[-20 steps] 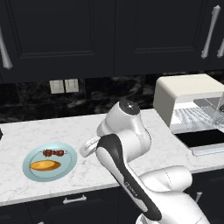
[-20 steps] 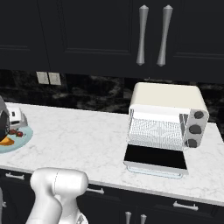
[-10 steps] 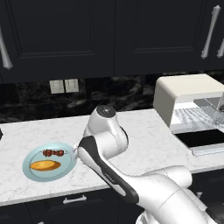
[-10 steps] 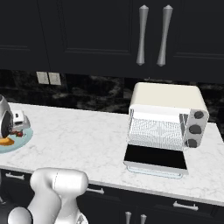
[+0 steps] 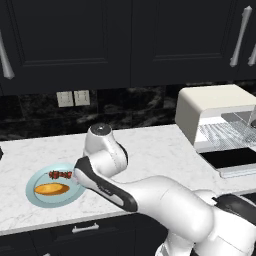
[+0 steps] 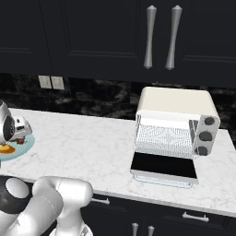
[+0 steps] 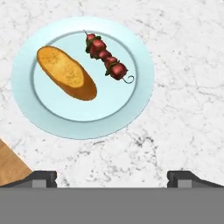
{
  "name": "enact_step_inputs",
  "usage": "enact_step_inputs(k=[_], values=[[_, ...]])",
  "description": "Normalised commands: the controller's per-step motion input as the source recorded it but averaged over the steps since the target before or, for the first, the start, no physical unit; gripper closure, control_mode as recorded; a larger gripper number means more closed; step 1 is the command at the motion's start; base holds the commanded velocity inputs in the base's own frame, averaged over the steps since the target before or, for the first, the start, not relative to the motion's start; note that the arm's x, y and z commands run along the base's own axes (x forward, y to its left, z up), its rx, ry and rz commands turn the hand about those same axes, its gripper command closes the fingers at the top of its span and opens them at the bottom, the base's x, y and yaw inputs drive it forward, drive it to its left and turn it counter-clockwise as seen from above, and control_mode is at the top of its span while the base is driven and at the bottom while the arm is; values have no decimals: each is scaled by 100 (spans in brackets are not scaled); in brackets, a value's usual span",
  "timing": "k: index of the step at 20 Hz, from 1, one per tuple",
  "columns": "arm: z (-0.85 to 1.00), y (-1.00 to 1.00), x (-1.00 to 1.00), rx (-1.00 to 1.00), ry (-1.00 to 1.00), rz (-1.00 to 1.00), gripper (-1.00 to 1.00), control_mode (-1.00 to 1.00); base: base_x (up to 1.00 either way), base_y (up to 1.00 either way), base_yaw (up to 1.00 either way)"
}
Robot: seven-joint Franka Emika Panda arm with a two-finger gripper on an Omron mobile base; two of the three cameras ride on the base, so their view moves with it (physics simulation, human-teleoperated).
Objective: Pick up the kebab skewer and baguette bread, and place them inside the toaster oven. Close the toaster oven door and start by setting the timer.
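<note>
My gripper hangs over the white marble counter with its jaws spread wide apart and nothing between them, just short of the pale blue plate that serves as my landmark here. In the hand view the plate lies ahead of the fingertips and a little to the left. On the plate's right half rests the kebab skewer, its stick running slantwise from the plate's far middle toward its right rim, curled end nearest that rim. On the plate's left half lies the baguette bread, its long axis roughly parallel to the skewer's, the two close but apart. The skewer is the nearer to my gripper's centre line, so I judge it the first pick: I must move forward over the plate and turn the jaws to close across the stick, not along it. Seen from the left base view, the toaster oven stands well to the right of the plate, its door dropped open and flat, rack bare. Neither item has left the plate yet.
</note>
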Motion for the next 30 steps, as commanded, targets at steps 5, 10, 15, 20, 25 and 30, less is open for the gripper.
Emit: enact_step_inputs(k=[5,10,15,20,25,30], values=[[-31,16,50,-6,0,7,-100,-100,0,0,0],[-29,26,37,-3,0,6,-100,-100,0,0,0],[-20,24,27,-3,0,6,-100,-100,0,0,0],[-22,17,32,-3,0,5,-100,-100,0,0,0],[-29,20,24,-3,0,5,-100,-100,0,0,0],[-8,16,33,-1,0,5,-100,-100,0,0,0]])
